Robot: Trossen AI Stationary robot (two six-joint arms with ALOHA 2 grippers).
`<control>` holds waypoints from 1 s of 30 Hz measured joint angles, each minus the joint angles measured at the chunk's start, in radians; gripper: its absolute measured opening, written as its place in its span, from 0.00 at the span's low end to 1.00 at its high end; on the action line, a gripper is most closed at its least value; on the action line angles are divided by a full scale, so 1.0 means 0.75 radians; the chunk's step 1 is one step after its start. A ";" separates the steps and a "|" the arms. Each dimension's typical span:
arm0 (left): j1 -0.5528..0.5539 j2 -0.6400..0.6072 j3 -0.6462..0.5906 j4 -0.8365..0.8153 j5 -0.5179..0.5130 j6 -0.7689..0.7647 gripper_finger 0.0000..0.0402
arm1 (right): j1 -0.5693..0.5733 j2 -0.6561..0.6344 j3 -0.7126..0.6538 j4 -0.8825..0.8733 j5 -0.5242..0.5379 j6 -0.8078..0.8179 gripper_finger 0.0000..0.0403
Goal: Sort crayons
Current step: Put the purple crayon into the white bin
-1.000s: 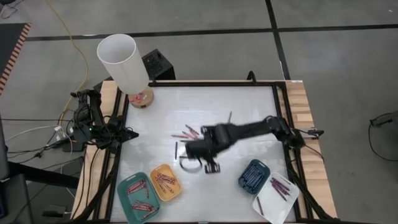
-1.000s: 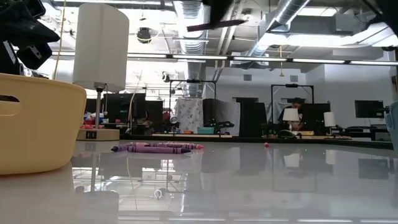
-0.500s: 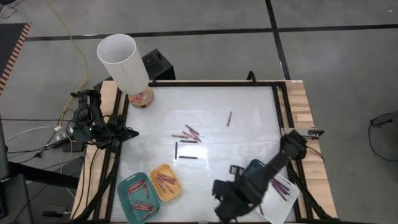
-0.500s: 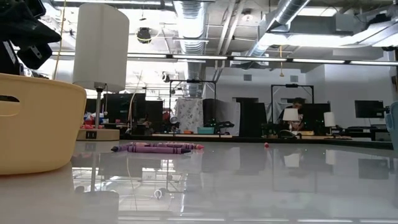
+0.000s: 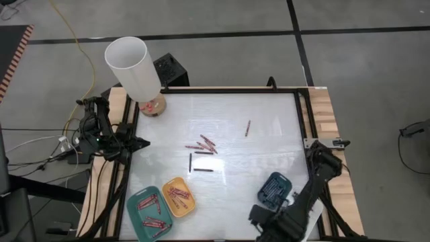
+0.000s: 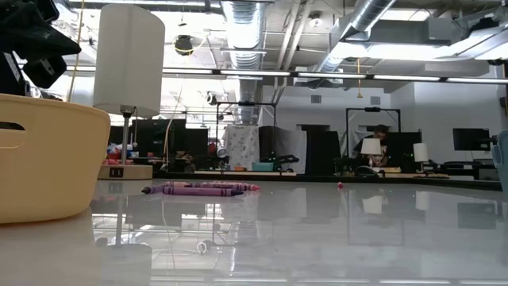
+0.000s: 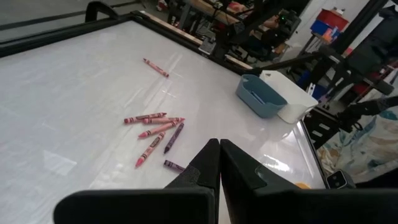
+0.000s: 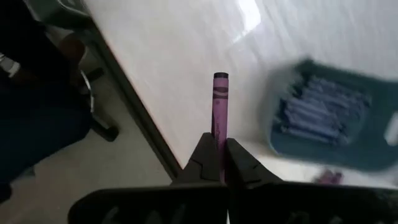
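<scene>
Right gripper (image 8: pixel 219 163) has its jaws closed on 1 purple crayon (image 8: pixel 219 115), which sticks straight out past the fingertips; in the high view this right gripper (image 5: pixel 277 222) sits low at the table's near edge, just beside the dark-blue tray (image 5: pixel 273 189) and over the white tray's area. In the right wrist view the dark-blue tray (image 8: pixel 323 118) holds a row of dark blue crayons (image 8: pixel 317 115), blurred. Left gripper (image 7: pixel 219 163) has its jaws fully closed with nothing between them; the left arm (image 5: pixel 101 131) waits at the table's left edge. Loose crayons (image 5: pixel 203 144) lie in a small cluster near the middle of the white table (image 5: pixel 269 107), with 2 dark ones (image 5: pixel 195 165) just nearer the trays and 1 single crayon (image 5: pixel 247 128) apart toward the right. In the left wrist view the cluster (image 7: pixel 155 127) shows red, pink and purple sticks, fanned and partly touching. Teal tray (image 5: pixel 149 214) and yellow tray (image 5: pixel 179 196) sit side by side at the near left, each holding red or pink crayons. A lamp (image 5: pixel 134 70) with a white shade stands at the far left corner. In the low view the yellow tray (image 6: pixel 48 155) fills the left and a purple crayon pile (image 6: pixel 202 189) lies mid-table.
</scene>
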 joint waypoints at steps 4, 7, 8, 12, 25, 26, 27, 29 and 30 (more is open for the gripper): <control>0.000 0.000 0.000 -0.001 -0.013 0.000 0.00 | 0.065 -0.143 -0.184 -0.001 -0.017 0.197 0.00; 0.000 0.000 0.000 -0.002 -0.021 0.000 0.00 | 0.124 -0.291 -0.370 -0.005 -0.001 0.397 0.00; 0.000 0.000 0.000 -0.002 -0.021 0.000 0.00 | 0.147 -0.342 -0.436 -0.005 0.011 0.462 0.00; -0.001 0.000 0.000 -0.002 -0.021 0.000 0.00 | 0.238 -0.503 -0.672 0.005 0.014 0.724 0.00; 0.000 0.000 0.000 -0.002 -0.031 0.000 0.00 | 0.383 -0.600 -1.090 0.404 -0.080 1.061 0.00; -0.001 0.000 0.000 -0.002 -0.031 0.000 0.00 | 0.382 -0.600 -1.116 0.439 -0.082 1.061 0.00; 0.000 0.001 0.000 -0.002 -0.031 0.000 0.00 | 0.379 -0.600 -1.140 0.466 -0.087 1.061 0.00; 0.000 0.000 0.000 -0.002 -0.031 0.000 0.00 | 0.371 -0.600 -1.175 0.489 -0.102 1.062 0.01; -0.001 0.000 0.000 -0.002 -0.031 0.000 0.00 | 0.369 -0.600 -1.189 0.500 -0.109 1.062 0.02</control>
